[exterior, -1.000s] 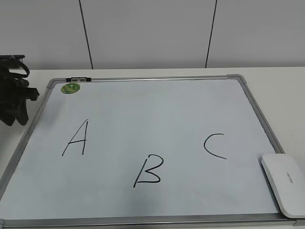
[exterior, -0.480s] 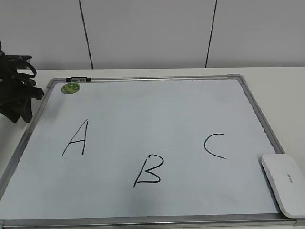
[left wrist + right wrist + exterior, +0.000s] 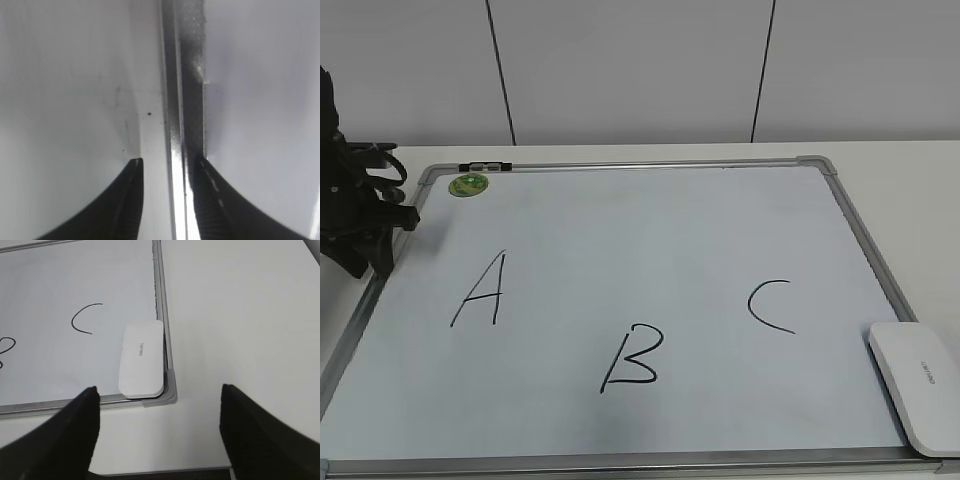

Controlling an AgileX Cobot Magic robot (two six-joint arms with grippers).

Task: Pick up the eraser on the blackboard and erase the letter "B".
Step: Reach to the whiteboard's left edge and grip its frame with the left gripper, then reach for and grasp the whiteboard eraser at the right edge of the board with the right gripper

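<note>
While the eraser (image 3: 917,385) lies flat on the blackboard (image 3: 640,230) at the board's near right corner, close to the right edge of the tabletop (image 3: 910,165), neither gripper touches it. In the right wrist view the eraser (image 3: 142,360) sits lengthwise against the frame's right rail, its near end just over the grey corner cap, with the letter "C" (image 3: 85,318) a little to its left. The right gripper (image 3: 157,432) hangs above bare tabletop just beyond that corner, its two dark fingers spread wide and holding nothing. The letter "B" (image 3: 632,372) stands whole near the board's near edge, about the middle, between the letter "A" (image 3: 483,289) toward the left edge and the "C" toward the right. A small green magnet (image 3: 468,184) rests at the far left corner of the board, beside a short black-and-white marker lying along the far rail. The left gripper (image 3: 167,167) is over the board's left rail, near the left edge of the tabletop; its fingers are parted a little, one on either side of the metal frame strip, gripping nothing.
</note>
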